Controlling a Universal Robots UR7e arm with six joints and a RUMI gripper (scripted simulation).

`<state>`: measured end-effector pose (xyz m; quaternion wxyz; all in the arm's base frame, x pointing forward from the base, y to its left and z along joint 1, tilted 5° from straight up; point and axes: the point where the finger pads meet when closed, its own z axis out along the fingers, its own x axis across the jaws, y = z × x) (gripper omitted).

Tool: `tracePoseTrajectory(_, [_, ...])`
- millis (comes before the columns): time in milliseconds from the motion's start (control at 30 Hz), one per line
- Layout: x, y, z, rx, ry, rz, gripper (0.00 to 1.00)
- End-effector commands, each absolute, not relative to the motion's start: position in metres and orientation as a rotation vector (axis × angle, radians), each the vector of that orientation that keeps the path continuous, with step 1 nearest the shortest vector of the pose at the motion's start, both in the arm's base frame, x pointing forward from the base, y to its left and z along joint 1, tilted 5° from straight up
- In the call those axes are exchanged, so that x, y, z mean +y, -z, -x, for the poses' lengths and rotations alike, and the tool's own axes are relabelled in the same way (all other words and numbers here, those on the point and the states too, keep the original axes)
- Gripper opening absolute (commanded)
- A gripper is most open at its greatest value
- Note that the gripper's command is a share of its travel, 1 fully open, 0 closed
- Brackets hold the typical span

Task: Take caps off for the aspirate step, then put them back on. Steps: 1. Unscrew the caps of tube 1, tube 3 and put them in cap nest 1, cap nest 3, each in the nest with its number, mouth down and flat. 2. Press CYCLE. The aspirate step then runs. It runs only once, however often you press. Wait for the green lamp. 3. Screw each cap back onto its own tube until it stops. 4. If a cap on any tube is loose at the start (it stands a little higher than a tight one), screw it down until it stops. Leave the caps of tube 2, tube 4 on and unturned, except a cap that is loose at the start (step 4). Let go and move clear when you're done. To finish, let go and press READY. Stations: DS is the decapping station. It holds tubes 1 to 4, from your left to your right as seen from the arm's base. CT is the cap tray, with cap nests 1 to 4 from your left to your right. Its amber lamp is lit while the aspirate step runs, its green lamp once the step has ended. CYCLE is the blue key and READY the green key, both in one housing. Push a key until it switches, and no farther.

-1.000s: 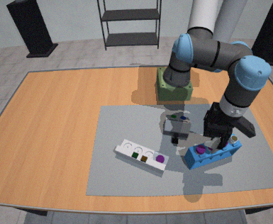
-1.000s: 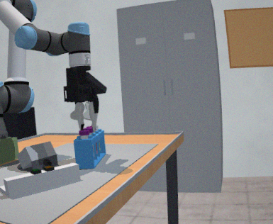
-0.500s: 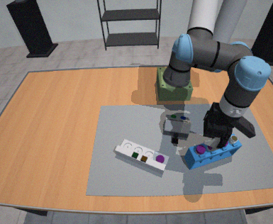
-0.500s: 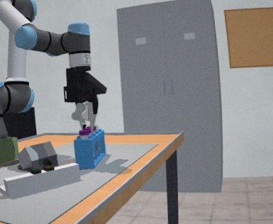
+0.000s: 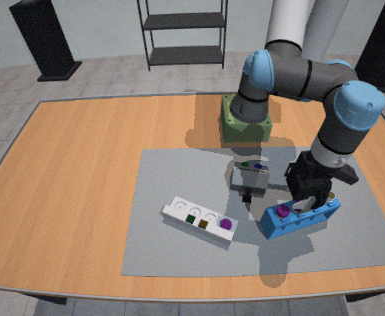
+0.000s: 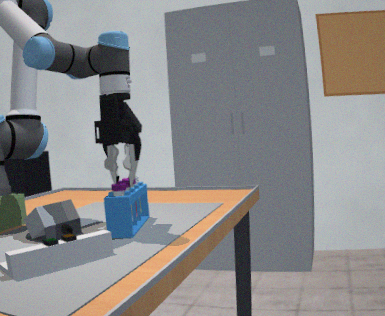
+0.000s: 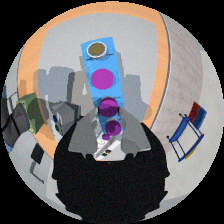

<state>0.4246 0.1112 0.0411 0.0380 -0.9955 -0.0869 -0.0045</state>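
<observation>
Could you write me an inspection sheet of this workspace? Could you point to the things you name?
Surface: wooden table (image 5: 57, 200) (image 6: 217, 219) (image 7: 28, 70) under a gray mat (image 5: 152, 250) (image 6: 22, 295) (image 7: 60, 35).
Blue rack (image 5: 282, 228) (image 6: 118, 215) (image 7: 102, 62): one uncapped tube (image 5: 332, 195) (image 7: 96, 49), three purple caps on the others.
White tray (image 5: 217, 234) (image 6: 62, 255): one purple cap, end nest; three nests empty.
Key housing (image 5: 250, 179) (image 6: 39, 220) (image 7: 65, 112): blue and green keys.
Clutter: nothing seen.
Gripper (image 5: 304, 204) (image 6: 124, 183) (image 7: 108, 107): jaws down at the rack's caps; grip unclear.
Cables: nothing seen.
Surroundings: gray cabinet (image 6: 237, 160), pinboard (image 6: 367, 55), shelf unit (image 5: 184, 21).
</observation>
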Motion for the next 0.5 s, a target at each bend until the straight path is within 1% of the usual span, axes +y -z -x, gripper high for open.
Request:
tracePoseTrajectory(0, [0.1112,-0.0416,-0.4249,-0.656,0.032,2.987,0.0])
tracePoseTrajectory(167, [0.1112,-0.0417,-0.4249,-1.024,0.048,2.885,0.0])
tracePoseTrajectory(233, [0.1112,-0.0417,-0.4249,-1.024,0.048,2.885,0.0])
tracePoseTrajectory(367, [0.1111,-0.0418,-0.4249,-1.304,0.06,2.773,0.0])
tracePoseTrajectory(467, [0.1111,-0.0418,-0.4249,-1.304,0.06,2.773,0.0])
